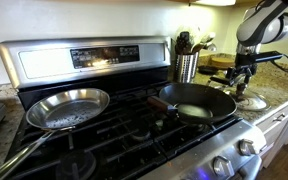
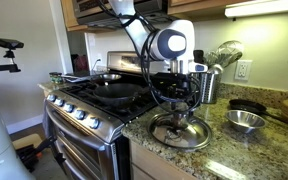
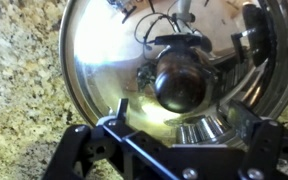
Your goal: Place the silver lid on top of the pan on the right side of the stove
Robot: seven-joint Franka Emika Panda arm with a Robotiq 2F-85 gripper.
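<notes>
The silver lid (image 1: 250, 101) lies flat on the granite counter beside the stove (image 1: 84, 58); it also shows in an exterior view (image 2: 181, 131). In the wrist view the lid (image 3: 104, 70) fills the frame, its round knob near the middle. My gripper (image 3: 184, 135) hangs just above it, open, its fingers spread either side and not touching it. It shows over the lid in both exterior views (image 1: 246, 78) (image 2: 185, 103). The black pan (image 1: 197, 102) sits empty on the stove's burner nearest the lid, and shows again (image 2: 114, 90).
A shiny steel frying pan (image 1: 69, 108) with a long handle sits on the stove's other side. A utensil holder (image 1: 187, 66) stands on the counter by the back panel. A steel bowl (image 2: 246, 120) rests on the counter beyond the lid.
</notes>
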